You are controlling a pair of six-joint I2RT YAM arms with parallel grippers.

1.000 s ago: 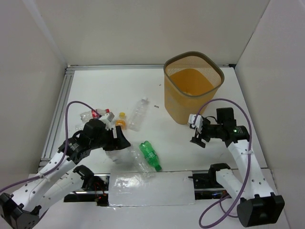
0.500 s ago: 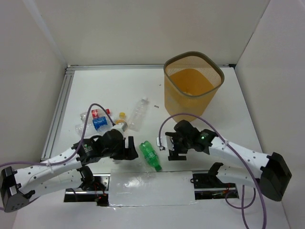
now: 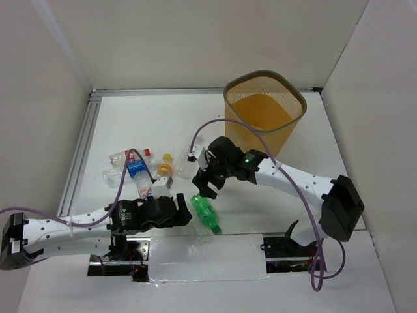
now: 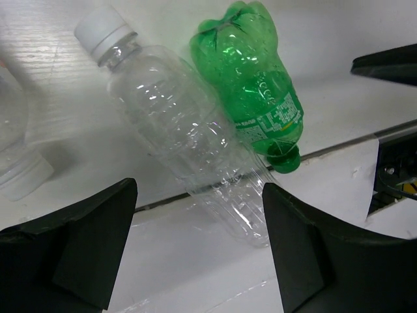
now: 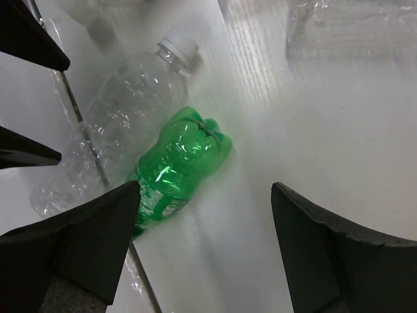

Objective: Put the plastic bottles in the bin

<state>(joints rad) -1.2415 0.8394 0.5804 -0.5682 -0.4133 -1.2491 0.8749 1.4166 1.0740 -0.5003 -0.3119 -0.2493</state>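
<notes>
A green bottle [image 3: 206,212] lies near the table's front edge, against a clear white-capped bottle [image 4: 186,140]. In the left wrist view my open left gripper [image 4: 199,218] faces both, and the clear bottle's base lies between its fingers, untouched. The green bottle [image 4: 254,85] lies just beyond. In the top view the left gripper [image 3: 187,212] sits just left of the green bottle. My right gripper [image 3: 203,184] hangs open over the green bottle [image 5: 179,163] and holds nothing [image 5: 205,218]. The orange mesh bin [image 3: 247,140] stands at the back right. More small bottles [image 3: 129,166] lie at the left.
An aluminium rail [image 3: 78,156] runs along the table's left side. A clear plastic sheet [image 3: 208,257] covers the front edge between the arm bases. White walls close in the left, back and right. The left gripper's fingers [image 5: 26,36] show in the right wrist view.
My right arm swung left from beside the bin to over the green bottle. My left gripper slid right and nearer along the front edge, and its jaws widened.
</notes>
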